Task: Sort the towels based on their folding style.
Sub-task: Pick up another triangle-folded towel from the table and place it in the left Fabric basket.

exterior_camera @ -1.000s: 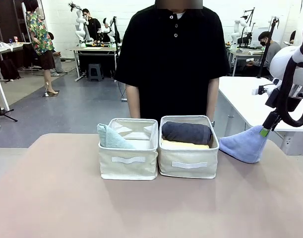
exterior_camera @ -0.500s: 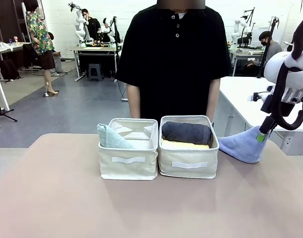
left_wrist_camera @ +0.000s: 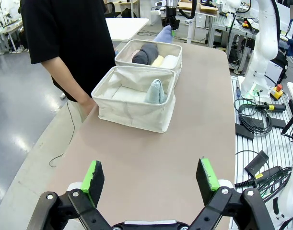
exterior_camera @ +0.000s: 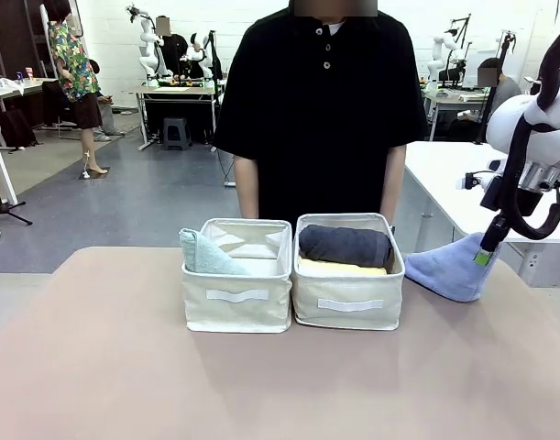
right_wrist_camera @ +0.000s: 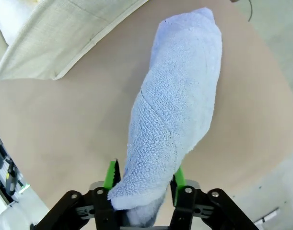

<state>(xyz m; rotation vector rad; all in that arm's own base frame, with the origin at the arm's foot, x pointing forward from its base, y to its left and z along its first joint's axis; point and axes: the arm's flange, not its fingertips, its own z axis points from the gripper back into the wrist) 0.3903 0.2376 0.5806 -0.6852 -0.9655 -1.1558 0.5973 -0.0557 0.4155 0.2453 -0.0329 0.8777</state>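
Note:
A light blue cone-folded towel (exterior_camera: 447, 269) lies on the table right of the bins, its narrow end raised. My right gripper (exterior_camera: 482, 256) is closing on that narrow end; in the right wrist view the towel (right_wrist_camera: 180, 110) runs away from the green pads (right_wrist_camera: 110, 173) either side of its tip. A pale teal cone towel (exterior_camera: 204, 257) leans in the left bin (exterior_camera: 236, 298). The right bin (exterior_camera: 349, 310) holds a dark grey roll (exterior_camera: 345, 245) on a yellow one (exterior_camera: 340, 268), and a white roll (left_wrist_camera: 170, 61) beside them. My left gripper (left_wrist_camera: 151, 177) hangs open over bare table, well short of the bins.
A person in a black shirt (exterior_camera: 321, 101) stands at the far edge right behind both bins, arms down. Bare table lies in front of the bins and to their left. The table's right edge is close to the blue towel.
My right gripper's fingers have begun closing on the blue towel's raised tip, and that arm shifted slightly. The towels in the bins and my left arm have stayed still.

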